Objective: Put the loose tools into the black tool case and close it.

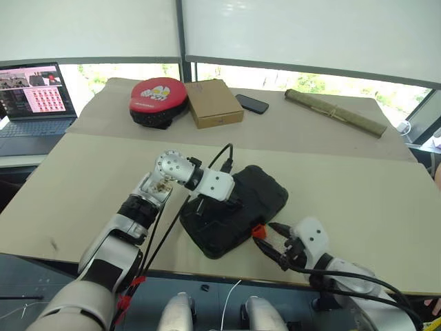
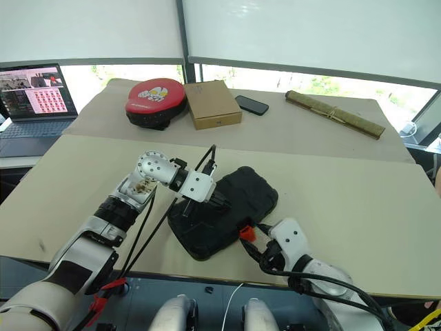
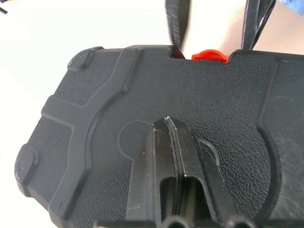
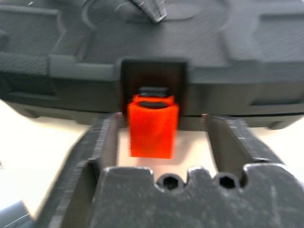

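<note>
Near the table's (image 1: pixel 83 186) front edge: black tool case (image 1: pixel 265 189), lid down. Left gripper (image 1: pixel 207 207) clenched, pressing on the lid; right gripper (image 1: pixel 270 238) at the orange latch (image 1: pixel 258 231). Left wrist view: fingers together on the textured lid. Right wrist view: fingers spread, latch between them, ungrasped.

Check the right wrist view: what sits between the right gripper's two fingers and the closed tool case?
The orange latch on the black tool case stands in the gap of the open right gripper; neither finger visibly touches it.
</note>
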You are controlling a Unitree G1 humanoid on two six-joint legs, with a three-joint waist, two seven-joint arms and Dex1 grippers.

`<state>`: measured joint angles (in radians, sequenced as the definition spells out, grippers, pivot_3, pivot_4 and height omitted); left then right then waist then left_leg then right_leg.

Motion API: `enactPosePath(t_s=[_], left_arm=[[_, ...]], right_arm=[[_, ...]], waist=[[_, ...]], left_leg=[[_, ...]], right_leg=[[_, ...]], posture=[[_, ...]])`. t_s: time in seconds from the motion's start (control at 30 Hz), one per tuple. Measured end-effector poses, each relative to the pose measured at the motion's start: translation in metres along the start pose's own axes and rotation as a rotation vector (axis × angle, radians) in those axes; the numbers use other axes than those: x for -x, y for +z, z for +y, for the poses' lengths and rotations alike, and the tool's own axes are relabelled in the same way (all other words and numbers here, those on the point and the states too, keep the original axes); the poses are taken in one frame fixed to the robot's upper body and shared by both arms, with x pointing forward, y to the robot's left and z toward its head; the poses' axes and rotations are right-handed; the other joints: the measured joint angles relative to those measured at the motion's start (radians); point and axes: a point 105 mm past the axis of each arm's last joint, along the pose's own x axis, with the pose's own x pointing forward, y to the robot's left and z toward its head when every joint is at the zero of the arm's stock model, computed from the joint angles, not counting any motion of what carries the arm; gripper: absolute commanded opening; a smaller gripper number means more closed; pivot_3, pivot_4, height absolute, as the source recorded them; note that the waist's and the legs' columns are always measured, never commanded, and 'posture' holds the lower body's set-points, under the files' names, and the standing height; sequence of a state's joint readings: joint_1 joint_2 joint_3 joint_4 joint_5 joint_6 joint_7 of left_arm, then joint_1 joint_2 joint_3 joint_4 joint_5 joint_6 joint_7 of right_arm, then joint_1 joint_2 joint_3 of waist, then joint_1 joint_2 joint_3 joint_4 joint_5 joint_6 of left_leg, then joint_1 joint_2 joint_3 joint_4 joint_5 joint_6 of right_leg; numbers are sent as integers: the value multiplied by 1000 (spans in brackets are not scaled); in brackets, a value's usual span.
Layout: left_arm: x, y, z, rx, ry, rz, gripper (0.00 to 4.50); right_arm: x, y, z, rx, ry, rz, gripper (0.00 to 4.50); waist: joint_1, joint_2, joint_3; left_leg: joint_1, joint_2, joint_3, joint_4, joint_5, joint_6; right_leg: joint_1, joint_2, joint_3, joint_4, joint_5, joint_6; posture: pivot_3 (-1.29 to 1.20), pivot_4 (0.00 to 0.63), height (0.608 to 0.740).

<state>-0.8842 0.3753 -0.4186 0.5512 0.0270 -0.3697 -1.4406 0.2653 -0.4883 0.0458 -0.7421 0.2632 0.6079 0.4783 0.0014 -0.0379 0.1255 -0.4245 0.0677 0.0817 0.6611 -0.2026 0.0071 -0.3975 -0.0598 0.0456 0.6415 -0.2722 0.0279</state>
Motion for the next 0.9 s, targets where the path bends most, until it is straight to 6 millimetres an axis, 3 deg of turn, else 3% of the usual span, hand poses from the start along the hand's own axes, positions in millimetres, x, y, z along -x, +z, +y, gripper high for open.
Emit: enactPosePath(t_s=[0.1,0.37,0.5,0.9], left_arm=[[0,0,0,0,1,0,0],[0,0,0,0,6,1,0],[0,0,0,0,6,2,0],[2,-1,3,2,15,13,0]], right_arm=[[7,-14,0,-1,6,58,3016],[7,-27,1,-17,30,85,212],[-3,-34,7,-12,81,107,99],[-26,-27,15,-44,112,21,99]], waist=[[0,0,0],[0,0,0],[0,0,0],[-20,-5,-1]], left_leg=[[0,0,0,0,0,0],[0,0,0,0,0,0],[0,0,0,0,0,0],[2,2,-1,-2,0,0]], right_leg=[[0,0,0,0,0,0],[0,0,0,0,0,1],[0,0,0,0,-1,1],[-1,2,0,0,0,-1]], posture=[[0,150,740],[0,150,740],[0,150,740],[0,150,740]])
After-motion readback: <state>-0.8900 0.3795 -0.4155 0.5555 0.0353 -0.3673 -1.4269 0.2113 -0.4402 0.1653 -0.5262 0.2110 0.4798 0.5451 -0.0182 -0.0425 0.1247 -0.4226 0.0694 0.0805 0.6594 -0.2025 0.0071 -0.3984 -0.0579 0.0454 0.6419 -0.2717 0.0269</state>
